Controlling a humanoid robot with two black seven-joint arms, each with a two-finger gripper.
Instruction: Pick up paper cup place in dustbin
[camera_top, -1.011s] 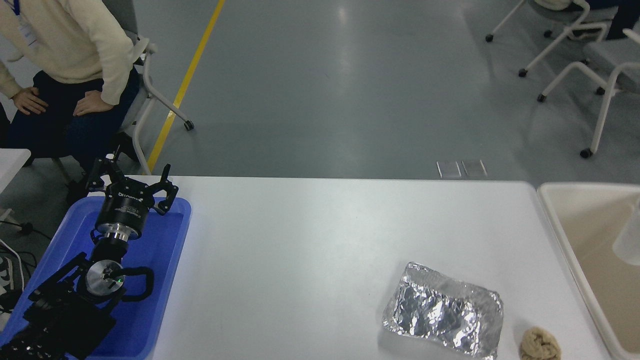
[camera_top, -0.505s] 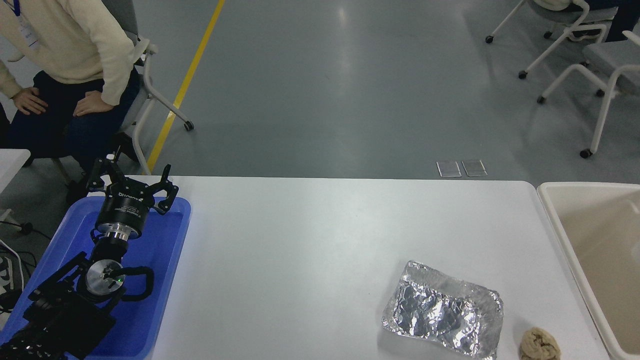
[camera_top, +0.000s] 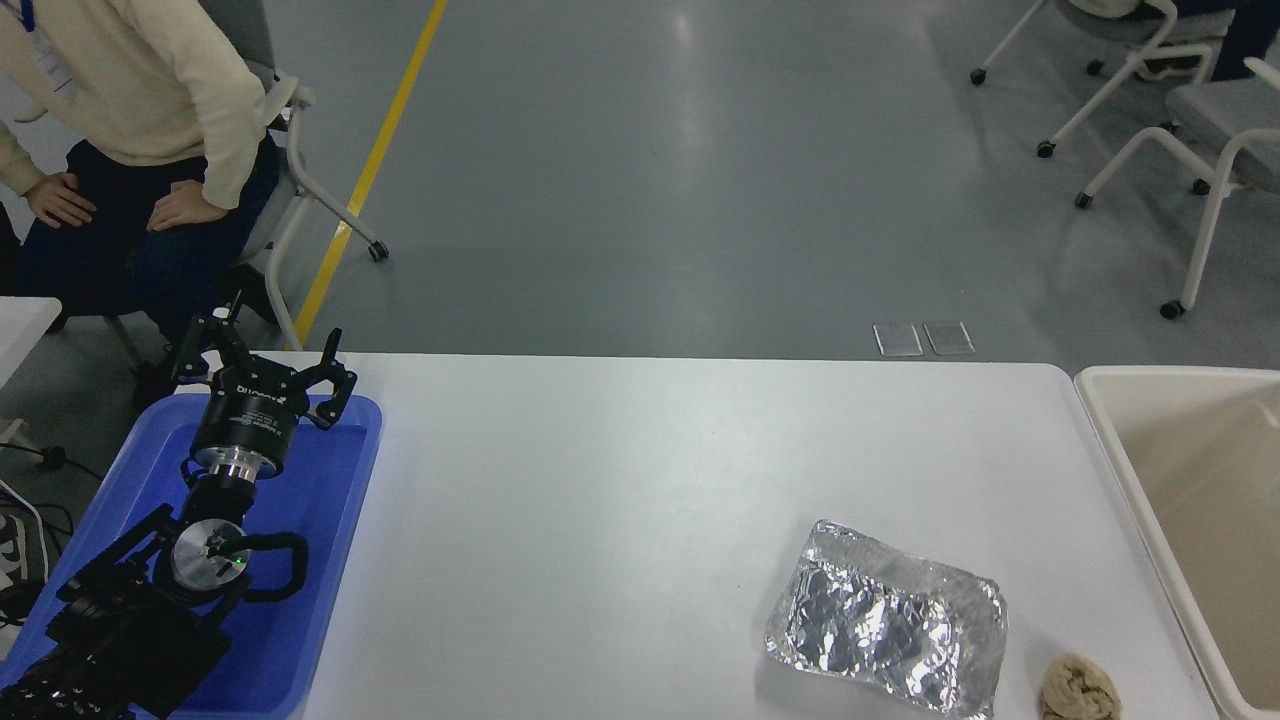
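Left claw (camera_top: 262, 362) sits parked over the blue tray (camera_top: 340, 500) at the table's (camera_top: 620, 500) left edge, fingers spread apart, holding nothing. Right claw isn't in view at all. Can't spot the paper cup anywhere either, so my guess is it's already in the dustbin (camera_top: 1110, 420) off the right edge. Crumpled foil tray (camera_top: 885, 632) and a tan wad (camera_top: 1078, 688) sit near the front right corner.

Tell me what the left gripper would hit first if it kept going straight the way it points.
Probably nothing on the table: the left gripper, open, hangs over the blue tray's far end pointing past the table edge toward the seated person's chair. Depth is unclear.
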